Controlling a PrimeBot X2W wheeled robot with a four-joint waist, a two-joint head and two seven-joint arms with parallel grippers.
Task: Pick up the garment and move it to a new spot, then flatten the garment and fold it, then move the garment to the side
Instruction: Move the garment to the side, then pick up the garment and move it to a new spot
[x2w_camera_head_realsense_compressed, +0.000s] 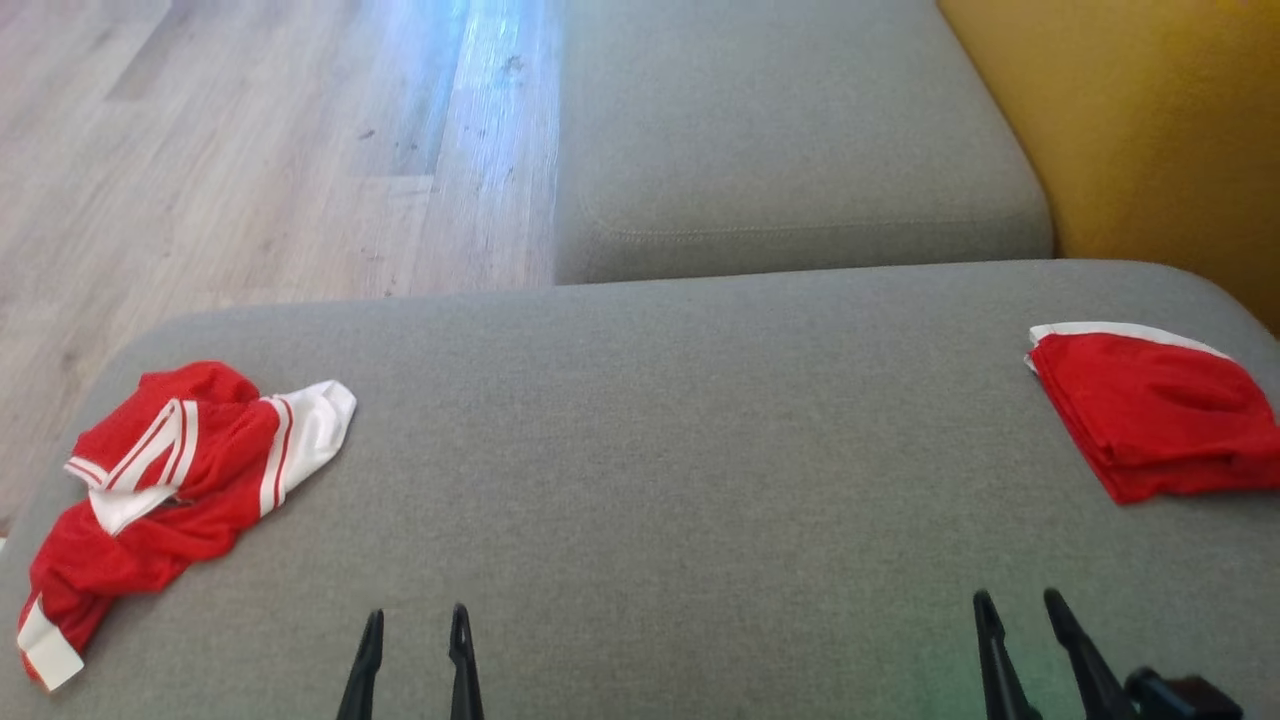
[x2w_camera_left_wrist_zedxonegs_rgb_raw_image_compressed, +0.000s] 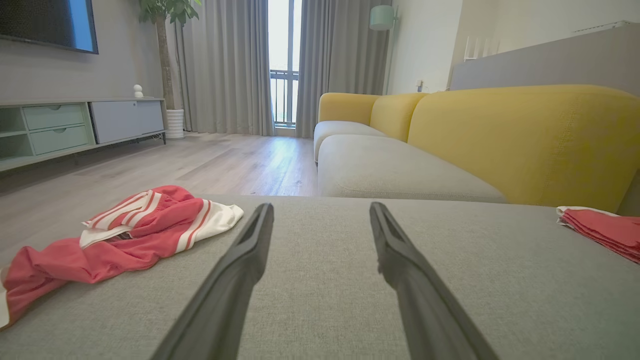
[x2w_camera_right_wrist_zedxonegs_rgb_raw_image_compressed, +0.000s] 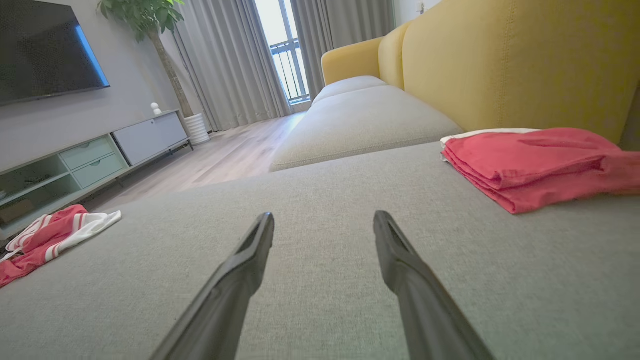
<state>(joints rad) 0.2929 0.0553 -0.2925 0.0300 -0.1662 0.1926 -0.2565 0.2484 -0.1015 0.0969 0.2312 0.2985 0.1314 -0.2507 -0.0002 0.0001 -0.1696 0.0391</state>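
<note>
A crumpled red garment with white striped trim (x2w_camera_head_realsense_compressed: 170, 470) lies at the left end of the grey sofa seat (x2w_camera_head_realsense_compressed: 650, 450); it also shows at the left in the left wrist view (x2w_camera_left_wrist_zedxonegs_rgb_raw_image_compressed: 125, 235) and far left in the right wrist view (x2w_camera_right_wrist_zedxonegs_rgb_raw_image_compressed: 50, 237). A second red garment (x2w_camera_head_realsense_compressed: 1150, 415), folded with a white edge, rests at the seat's right end (x2w_camera_right_wrist_zedxonegs_rgb_raw_image_compressed: 530, 167) (x2w_camera_left_wrist_zedxonegs_rgb_raw_image_compressed: 605, 230). My left gripper (x2w_camera_head_realsense_compressed: 415, 625) is open near the front edge, to the right of the crumpled garment and apart from it. My right gripper (x2w_camera_head_realsense_compressed: 1020, 605) is open too, in front of the folded one, holding nothing.
A further grey seat cushion (x2w_camera_head_realsense_compressed: 790, 140) extends beyond the seat, with the yellow backrest (x2w_camera_head_realsense_compressed: 1150, 130) on the right. Wooden floor (x2w_camera_head_realsense_compressed: 250, 150) lies past the seat's left and far edge. A TV cabinet (x2w_camera_left_wrist_zedxonegs_rgb_raw_image_compressed: 75, 125) and potted plant (x2w_camera_left_wrist_zedxonegs_rgb_raw_image_compressed: 165, 60) stand across the room.
</note>
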